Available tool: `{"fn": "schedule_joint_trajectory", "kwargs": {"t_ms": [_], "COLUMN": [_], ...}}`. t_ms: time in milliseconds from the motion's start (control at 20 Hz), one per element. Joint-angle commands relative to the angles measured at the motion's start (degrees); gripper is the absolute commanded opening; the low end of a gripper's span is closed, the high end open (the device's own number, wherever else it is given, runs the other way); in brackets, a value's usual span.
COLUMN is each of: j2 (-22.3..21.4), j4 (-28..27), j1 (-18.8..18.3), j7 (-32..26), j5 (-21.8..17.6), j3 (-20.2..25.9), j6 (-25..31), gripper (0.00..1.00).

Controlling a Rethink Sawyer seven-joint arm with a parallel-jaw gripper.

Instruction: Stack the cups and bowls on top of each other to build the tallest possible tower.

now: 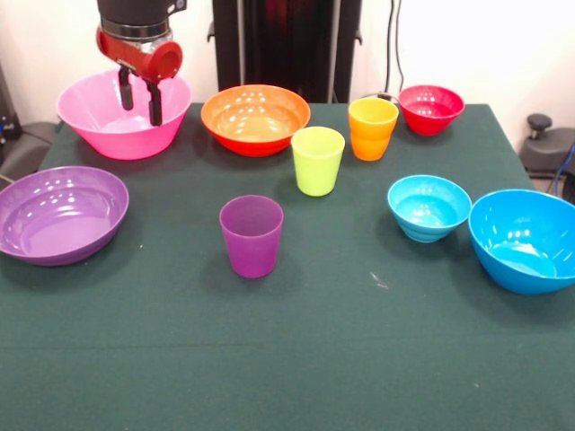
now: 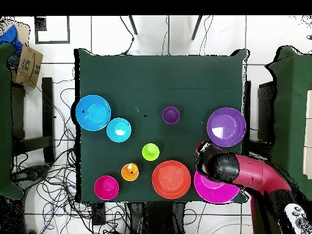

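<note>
My gripper [image 1: 141,97] hangs open and empty over the inside of the big pink bowl [image 1: 117,139] at the far left; in the overhead view it [image 2: 204,155] is at that bowl's [image 2: 220,192] edge. Beside it stands the orange bowl [image 1: 255,118]. The shallow purple bowl [image 1: 58,214] lies at the left. The purple cup [image 1: 252,235], lime green cup [image 1: 318,160] and orange cup [image 1: 372,128] stand upright and apart mid-table. The small red bowl [image 1: 430,109], small light blue bowl [image 1: 429,207] and big blue bowl [image 1: 526,240] are on the right. No lime green bowl shows.
The dark green table [image 1: 296,359] has open cloth along its front part. My red arm [image 2: 259,175] reaches in over the table's edge by the pink bowl. Cables and chair legs lie on the floor around the table.
</note>
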Motion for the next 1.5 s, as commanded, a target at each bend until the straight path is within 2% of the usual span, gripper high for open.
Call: {"fn": "schedule_joint_trajectory", "kwargs": {"t_ms": [50,750,1000,1500], "j2": [5.3,7.8,9.4,10.0], "j4": [1.5,1.7,1.7,3.1], "j1": [1.5,0.5,1.4,0.9], "j7": [-2.0,-0.7,0.7,0.1], "j5": [-5.9,-7.5,-7.7,-7.9], "j3": [1.2,0.0,-0.9,-1.8], "j6": [-2.9,-5.2,-7.2,-8.5], "gripper": [1.00,1.00,1.00,1.00]}}
